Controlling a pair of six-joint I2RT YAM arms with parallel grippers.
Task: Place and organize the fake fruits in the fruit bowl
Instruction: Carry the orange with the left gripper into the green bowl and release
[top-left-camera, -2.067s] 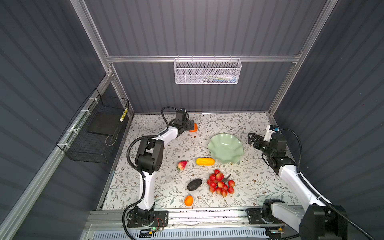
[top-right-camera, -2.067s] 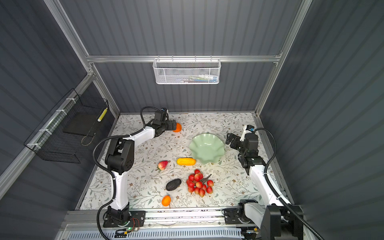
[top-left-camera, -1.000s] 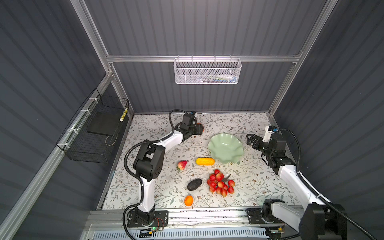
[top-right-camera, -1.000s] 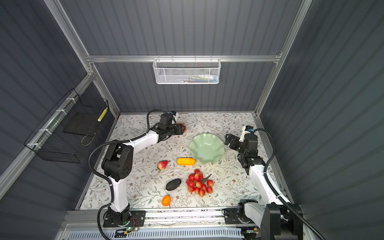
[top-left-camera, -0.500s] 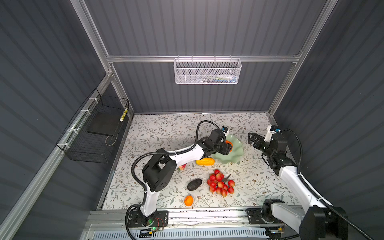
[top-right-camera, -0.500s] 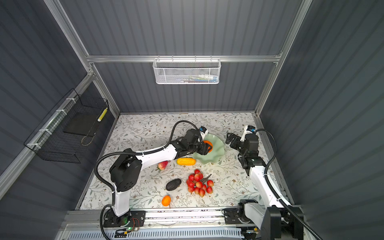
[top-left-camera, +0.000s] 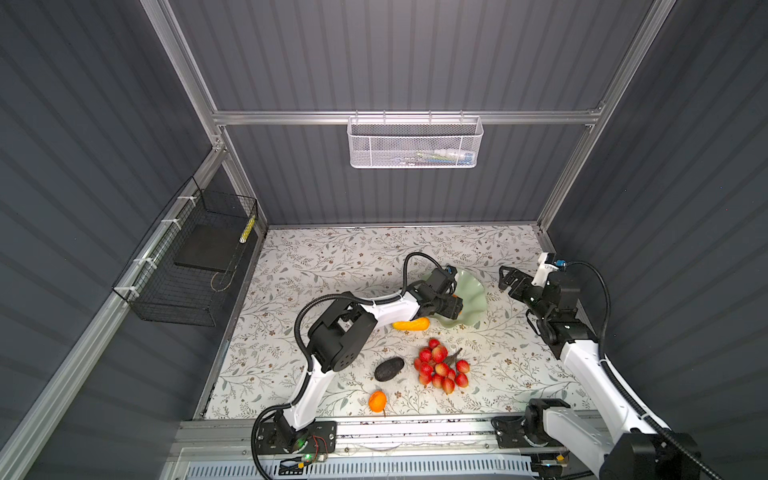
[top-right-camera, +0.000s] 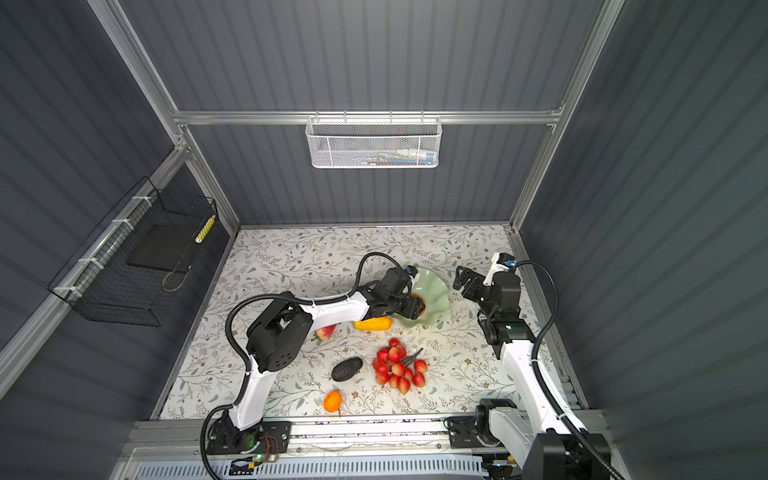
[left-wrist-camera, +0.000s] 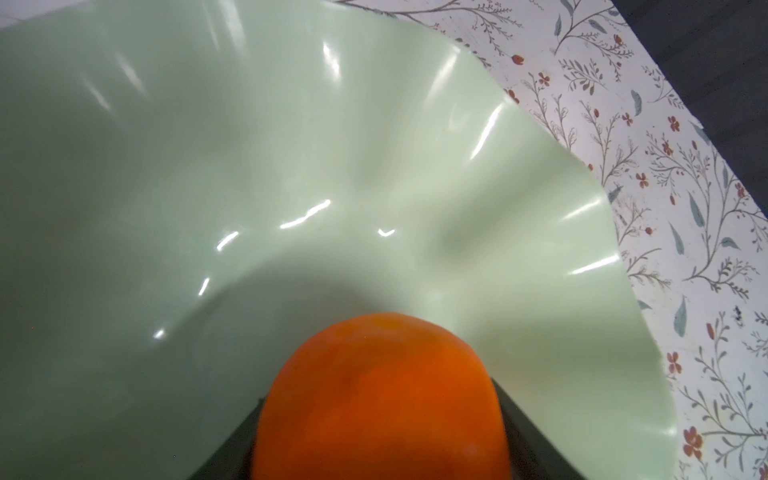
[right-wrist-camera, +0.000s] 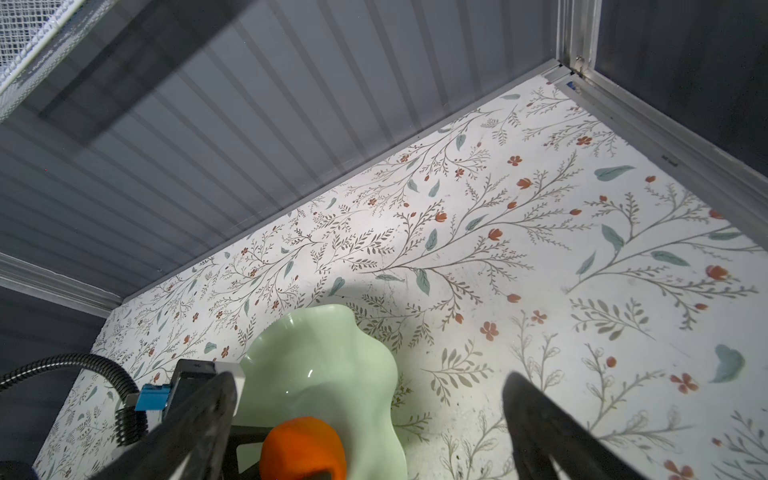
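Orange fruit (left-wrist-camera: 380, 399) sits between the jaws of the left claw (top-right-camera: 415, 309). The jaws stand partway apart, one against each flank of it. It looks gripped rather than let go, though I cannot say how firmly. Directly beneath and ahead of that claw spreads the glossy floor of the mint-green fruit bowl (left-wrist-camera: 208, 166). The fruit therefore hangs inside the ruffled rim, toward the side nearest the claw's wrist. The release turns on that relation: bowl below the claw, nothing between. Being round, the fruit has no long axis to line up. Across the bowl from the left claw, the right claw (top-left-camera: 509, 279) hovers just outside the rim, jaws spread wide and empty. The left arm is plainly the one placed to finish this.
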